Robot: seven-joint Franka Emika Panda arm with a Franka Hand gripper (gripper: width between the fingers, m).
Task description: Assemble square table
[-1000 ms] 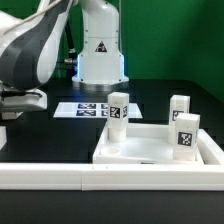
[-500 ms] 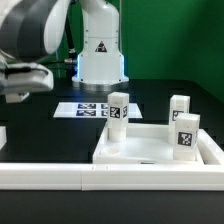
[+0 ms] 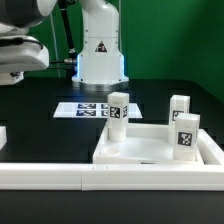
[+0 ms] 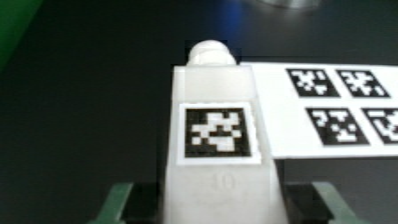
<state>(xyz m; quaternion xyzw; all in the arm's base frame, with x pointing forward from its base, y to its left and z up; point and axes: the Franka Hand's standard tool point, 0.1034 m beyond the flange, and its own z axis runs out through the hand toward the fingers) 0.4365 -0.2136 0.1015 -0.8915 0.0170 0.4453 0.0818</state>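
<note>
The square table's white slab [image 3: 150, 150] lies at the exterior view's right. Three stubby white tagged legs stand upright on it: one at its far left corner [image 3: 118, 107], one at the far right [image 3: 179, 105], one on the right side [image 3: 185, 135]. In the wrist view my gripper [image 4: 217, 205] is shut on a fourth white leg [image 4: 217, 120], tag facing the camera, with green fingers [image 4: 128, 200] on both sides. In the exterior view the arm's hand [image 3: 20, 55] shows at the upper left. Its fingers are out of sight there.
The marker board [image 3: 85, 109] lies on the black table in front of the robot's base, and it also shows in the wrist view [image 4: 347, 105] beyond the held leg. A long white rail [image 3: 60, 176] runs along the front edge. A small white piece [image 3: 2, 135] shows at the left edge.
The arm's hand has risen from about table height to the upper left of the exterior view. The slab and its three legs have not moved.
</note>
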